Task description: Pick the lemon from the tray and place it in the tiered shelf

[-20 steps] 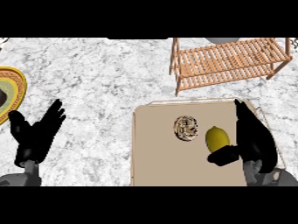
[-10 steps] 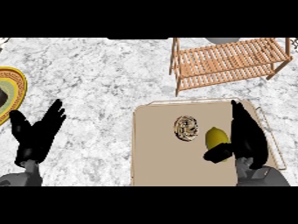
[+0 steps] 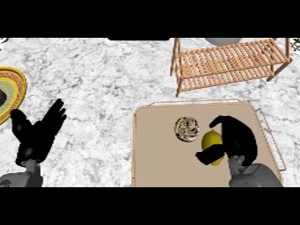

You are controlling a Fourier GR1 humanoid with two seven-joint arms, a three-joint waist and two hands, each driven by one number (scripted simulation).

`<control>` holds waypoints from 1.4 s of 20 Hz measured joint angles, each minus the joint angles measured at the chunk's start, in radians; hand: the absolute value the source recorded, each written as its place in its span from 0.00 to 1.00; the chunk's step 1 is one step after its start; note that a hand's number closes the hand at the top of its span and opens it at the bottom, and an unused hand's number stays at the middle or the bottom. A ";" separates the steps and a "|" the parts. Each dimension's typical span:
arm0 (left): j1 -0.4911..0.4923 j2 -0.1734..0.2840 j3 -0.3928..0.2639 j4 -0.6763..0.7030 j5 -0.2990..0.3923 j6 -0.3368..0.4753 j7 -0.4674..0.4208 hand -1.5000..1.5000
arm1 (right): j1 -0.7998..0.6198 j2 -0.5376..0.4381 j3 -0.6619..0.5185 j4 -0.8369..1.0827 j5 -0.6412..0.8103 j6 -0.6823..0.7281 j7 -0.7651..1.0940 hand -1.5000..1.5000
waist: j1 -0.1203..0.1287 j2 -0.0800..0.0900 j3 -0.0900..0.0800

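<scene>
Inside the tray [image 3: 153, 176], right hand [image 3: 239, 139] curls round lemon [image 3: 211, 141].

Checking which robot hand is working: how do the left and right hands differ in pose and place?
The right robot hand is curled round the lemon over the tray; the left robot hand is open, fingers up, holding nothing, resting over bare counter beside the yellow plate. Both are black, on grey forearms.

Bright, even light, faint shadows, no glare
</scene>
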 measured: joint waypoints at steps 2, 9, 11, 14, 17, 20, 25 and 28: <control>0.005 0.006 0.007 -0.005 0.005 -0.010 0.003 0.50 | 0.001 0.009 0.000 0.005 0.003 -0.008 -0.028 1.00 | -0.002 -0.002 -0.003; -0.005 -0.001 0.016 0.020 -0.005 -0.015 -0.009 0.50 | 0.005 0.069 0.046 -0.030 0.047 -0.045 -0.076 1.00 | -0.002 0.003 0.009; -0.002 -0.007 0.014 0.009 -0.009 -0.010 -0.009 0.50 | 0.003 0.065 0.075 -0.049 0.047 -0.034 -0.121 1.00 | -0.001 0.005 0.010; -0.002 0.001 0.018 0.009 -0.005 -0.021 -0.008 0.50 | -0.013 0.035 0.111 -0.092 -0.028 0.040 -0.242 1.00 | 0.001 0.008 0.012; -0.001 -0.005 0.018 0.003 -0.006 -0.015 -0.006 0.50 | -0.024 0.002 0.121 -0.161 -0.127 0.116 -0.369 1.00 | 0.000 0.010 0.012; 0.003 -0.007 0.018 0.001 -0.008 -0.013 -0.003 0.50 | -0.035 -0.024 0.103 -0.280 -0.181 0.155 -0.424 1.00 | -0.006 0.008 0.012; 0.024 -0.011 0.021 -0.007 -0.015 -0.012 -0.032 0.50 | -0.073 -0.059 0.006 -0.534 -0.249 0.223 -0.359 1.00 | -0.015 0.004 0.012; 0.021 -0.008 0.027 -0.002 -0.011 -0.018 -0.032 0.50 | -0.133 -0.065 -0.088 -0.638 -0.300 0.262 -0.276 1.00 | -0.014 0.005 0.011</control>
